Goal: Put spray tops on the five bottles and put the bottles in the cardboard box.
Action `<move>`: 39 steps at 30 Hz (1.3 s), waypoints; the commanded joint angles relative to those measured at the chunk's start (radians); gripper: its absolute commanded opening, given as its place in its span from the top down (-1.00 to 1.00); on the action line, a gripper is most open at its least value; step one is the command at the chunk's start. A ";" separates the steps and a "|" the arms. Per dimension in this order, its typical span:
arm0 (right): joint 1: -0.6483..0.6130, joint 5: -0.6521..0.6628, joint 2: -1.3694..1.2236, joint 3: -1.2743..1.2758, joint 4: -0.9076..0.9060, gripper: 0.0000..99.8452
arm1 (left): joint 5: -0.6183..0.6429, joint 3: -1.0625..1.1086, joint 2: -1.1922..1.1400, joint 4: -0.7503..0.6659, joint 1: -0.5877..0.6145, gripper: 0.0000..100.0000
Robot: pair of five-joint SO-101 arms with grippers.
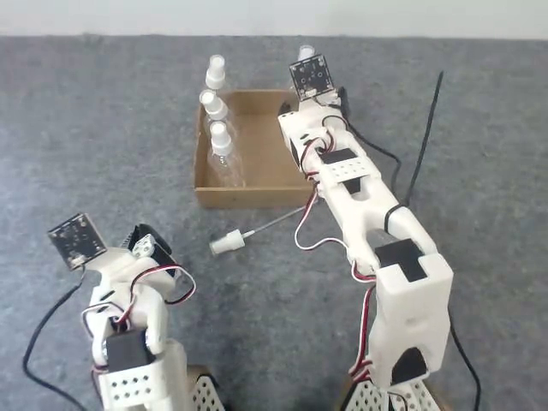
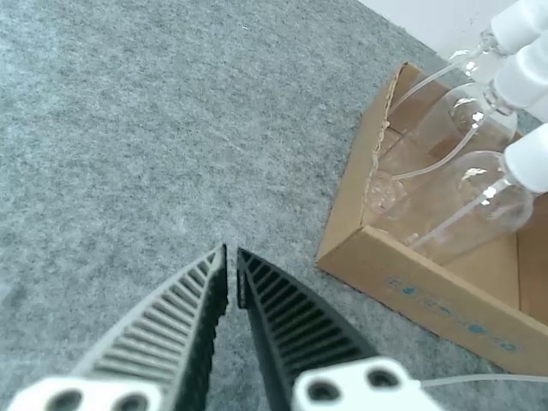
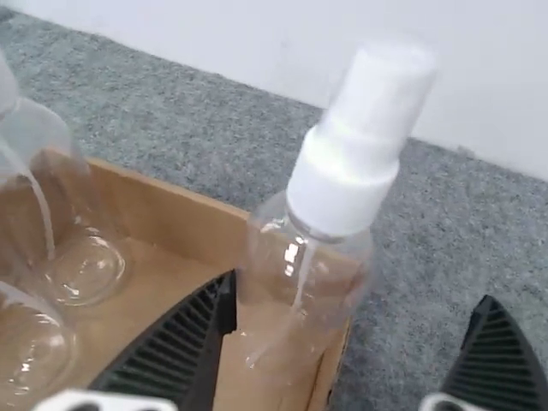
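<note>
The cardboard box (image 1: 248,197) lies at the far middle of the grey carpet. Three clear bottles with white spray tops stand along its left side (image 1: 224,150) (image 2: 479,205). A fourth capped bottle (image 3: 312,257) (image 1: 306,53) stands upright at the box's far right corner, between the fingers of my right gripper (image 3: 342,351), which is open; one finger (image 3: 184,342) is close beside it, the other far off. A loose spray top (image 1: 229,242) with its long tube lies on the carpet in front of the box. My left gripper (image 2: 231,254) (image 1: 144,242) is shut and empty, low over the carpet left of that top.
A black cable (image 1: 424,145) runs across the carpet right of the right arm. The right arm's body stretches over the box's right wall. Open carpet spreads left of the box and between the two arm bases.
</note>
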State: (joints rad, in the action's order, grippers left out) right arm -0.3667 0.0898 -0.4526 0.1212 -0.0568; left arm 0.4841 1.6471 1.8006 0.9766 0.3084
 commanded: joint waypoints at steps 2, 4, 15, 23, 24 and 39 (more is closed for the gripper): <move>-0.028 -0.005 0.125 0.023 -0.010 0.30 | 0.003 -0.010 0.020 -0.026 -0.002 0.97; -0.038 -0.003 0.136 0.037 -0.010 0.30 | 0.003 -0.010 0.020 -0.026 -0.002 0.97; -0.039 -0.003 0.163 0.049 -0.093 0.30 | 0.003 -0.010 0.020 -0.026 -0.002 0.97; -0.041 -0.009 0.280 0.117 -0.159 0.30 | 0.003 -0.010 0.020 -0.026 -0.002 0.97; -0.042 -0.009 0.294 0.130 -0.159 0.30 | 0.003 -0.010 0.020 -0.026 -0.002 0.97; -0.079 -0.009 0.512 0.198 -0.404 0.30 | 0.003 -0.008 0.020 -0.026 -0.002 0.97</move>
State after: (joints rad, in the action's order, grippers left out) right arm -0.4404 0.0898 -0.0552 0.3330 -0.3882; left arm 0.4841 1.6471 1.8006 0.9766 0.3084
